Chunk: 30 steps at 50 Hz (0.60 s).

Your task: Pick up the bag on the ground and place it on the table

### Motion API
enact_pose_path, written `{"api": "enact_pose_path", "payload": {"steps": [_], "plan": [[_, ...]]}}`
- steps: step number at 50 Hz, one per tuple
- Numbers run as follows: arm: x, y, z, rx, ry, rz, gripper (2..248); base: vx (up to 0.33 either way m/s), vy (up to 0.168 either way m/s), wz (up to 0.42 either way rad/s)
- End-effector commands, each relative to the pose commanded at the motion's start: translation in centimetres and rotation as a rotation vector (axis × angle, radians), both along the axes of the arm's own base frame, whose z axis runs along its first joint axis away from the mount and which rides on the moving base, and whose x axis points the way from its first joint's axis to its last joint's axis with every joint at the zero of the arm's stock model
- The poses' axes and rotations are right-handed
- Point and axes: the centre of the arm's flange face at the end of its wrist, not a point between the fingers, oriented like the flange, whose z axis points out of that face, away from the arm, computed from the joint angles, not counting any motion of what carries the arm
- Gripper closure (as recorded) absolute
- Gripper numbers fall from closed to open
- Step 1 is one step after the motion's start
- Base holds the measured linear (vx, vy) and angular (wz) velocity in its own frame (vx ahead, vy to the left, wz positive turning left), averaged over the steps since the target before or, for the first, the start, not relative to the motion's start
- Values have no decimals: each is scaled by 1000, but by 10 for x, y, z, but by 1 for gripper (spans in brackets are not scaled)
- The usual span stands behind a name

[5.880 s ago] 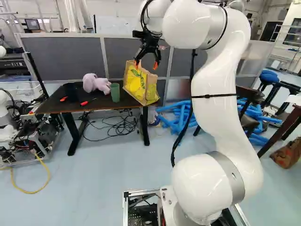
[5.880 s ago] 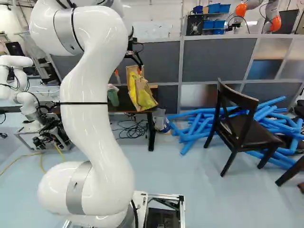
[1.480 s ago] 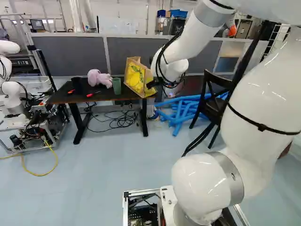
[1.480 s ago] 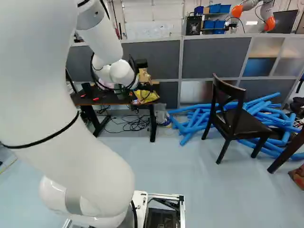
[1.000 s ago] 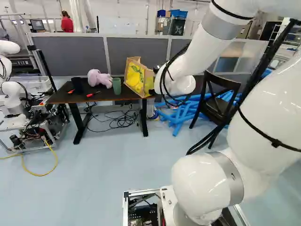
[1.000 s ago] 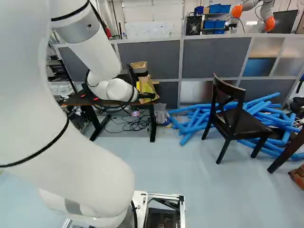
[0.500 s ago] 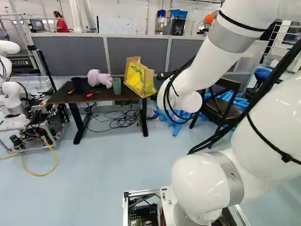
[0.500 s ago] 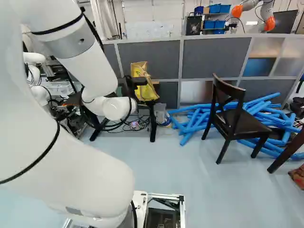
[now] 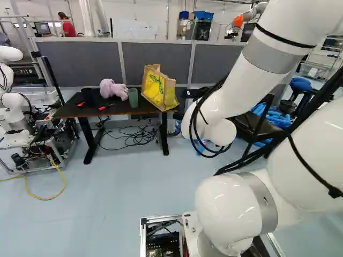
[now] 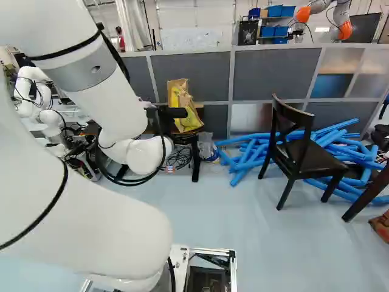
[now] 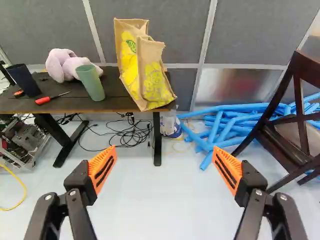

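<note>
The arm (image 9: 278, 59) has backed off, its hand (image 11: 164, 154) wide open and empty; the bag (image 11: 152, 80) stands on the table (image 11: 70, 104) near its right front corner, so I'd call it done.

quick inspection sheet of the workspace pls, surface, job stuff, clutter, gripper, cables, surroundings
surface: dark table with a brown front edge; spills, nothing seen
job's things: yellow and tan bag upright on one end of the table
clutter: pink plush toy, green cup, dark cup and red-handled tool on the table
gripper: open, fingers wide apart, nothing between them
cables: black tangle on the floor under the table; yellow cable on the floor by another robot
surroundings: grey partition behind the table; blue tubes piled beyond a dark chair
</note>
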Motion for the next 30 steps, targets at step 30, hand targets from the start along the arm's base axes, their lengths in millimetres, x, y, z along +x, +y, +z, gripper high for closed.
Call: {"api": "enact_pose_path", "payload": {"steps": [30], "plan": [[-19,-1,-9,9,-35,-2,3,0,0,0]]}}
